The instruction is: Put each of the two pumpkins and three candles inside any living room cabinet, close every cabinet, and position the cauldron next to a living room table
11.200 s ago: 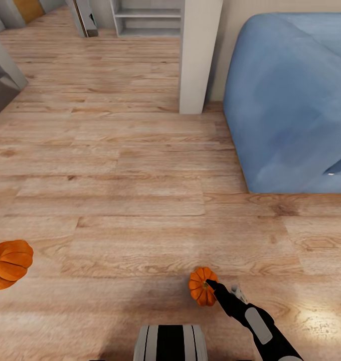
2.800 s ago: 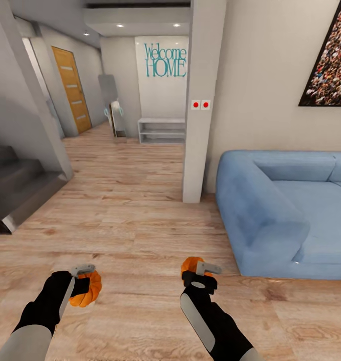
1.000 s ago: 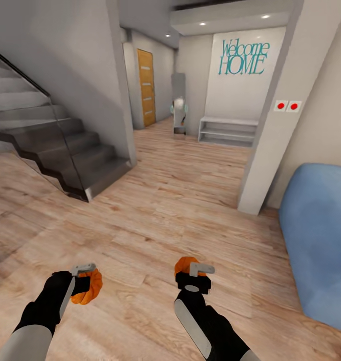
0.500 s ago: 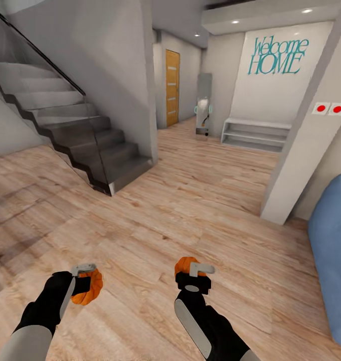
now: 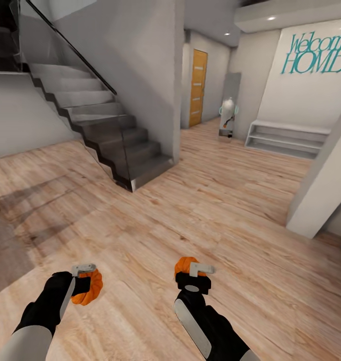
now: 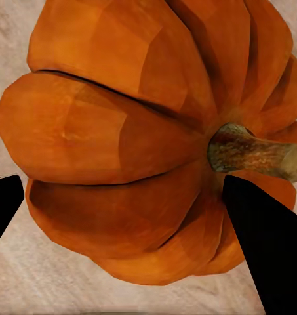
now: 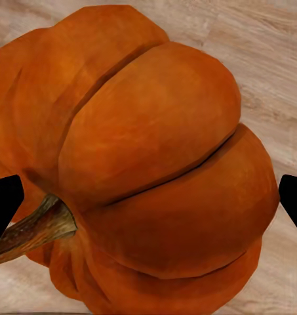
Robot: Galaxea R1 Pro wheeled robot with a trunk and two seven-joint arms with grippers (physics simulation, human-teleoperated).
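The left tool (image 5: 85,280) is clenched on one pumpkin (image 5: 88,288), the right tool (image 5: 194,273) on the other pumpkin (image 5: 185,264), both carried low over the wood floor (image 5: 215,200); the grips look unchanged, but the view has swung leftward, so the blue sofa has slid almost off the right edge and the staircase (image 5: 105,135) has shifted toward centre, with the hallway door (image 5: 198,87) beyond; I judge the robot is turning to find the cabinet, which is not yet ahead; candles and cauldron remain to do.
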